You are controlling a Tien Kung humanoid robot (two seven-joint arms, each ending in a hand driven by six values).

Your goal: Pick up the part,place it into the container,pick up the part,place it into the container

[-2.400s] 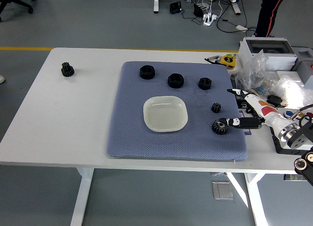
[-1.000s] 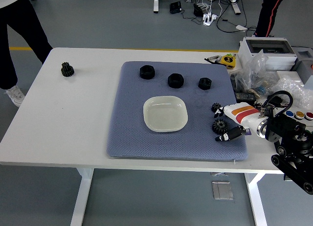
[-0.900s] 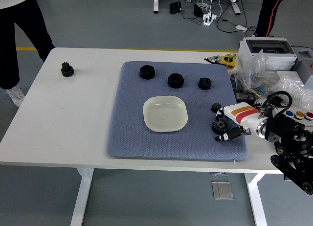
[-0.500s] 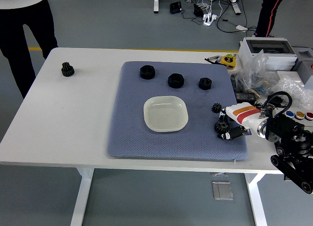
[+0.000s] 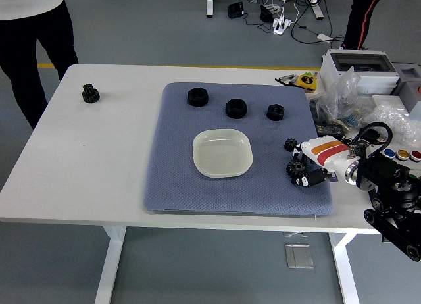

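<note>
Fingers Curl Onto the Gear at the Mat's Right Edge

Right hand (image 5: pixel 314 164) is over at four o'clock on the blue mat (image 5: pixel 177 179), white shell with an orange stripe, reaching in from the right. Its fingers (image 5: pixel 310 179) are curled down around the large black gear (image 5: pixel 295 168), and the thumb side sits above it, so the gear looks pinched between them, most of its toothed face showing. Whether it is lifted clear of the mat or resting on it, I cannot tell from up here.

Just at twelve o'clock of that gear sits a smaller gear (image 5: pixel 289 145), near the hand's upper edge. Dead centre of the mat is the container (image 5: pixel 222 153), a pale rounded-square dish, nothing in it, well apart from the hand at its nine o'clock.

Along the mat's far side, a row of three black nuts: left nut (image 5: pixel 197 97), middle nut (image 5: pixel 235 108), right nut (image 5: pixel 275 112). Way out at ten o'clock on the white table (image 5: pixel 92 159), a lone stepped gear (image 5: pixel 90 93) stands by itself.

At the table's far left corner a person (image 5: pixel 29 34) in dark trousers stands, hands out of frame. Right end of the table is cluttered: a grey box (image 5: pixel 360 66), plastic bags (image 5: pixel 342 93), a yellow tape measure (image 5: pixel 306 81).
</note>
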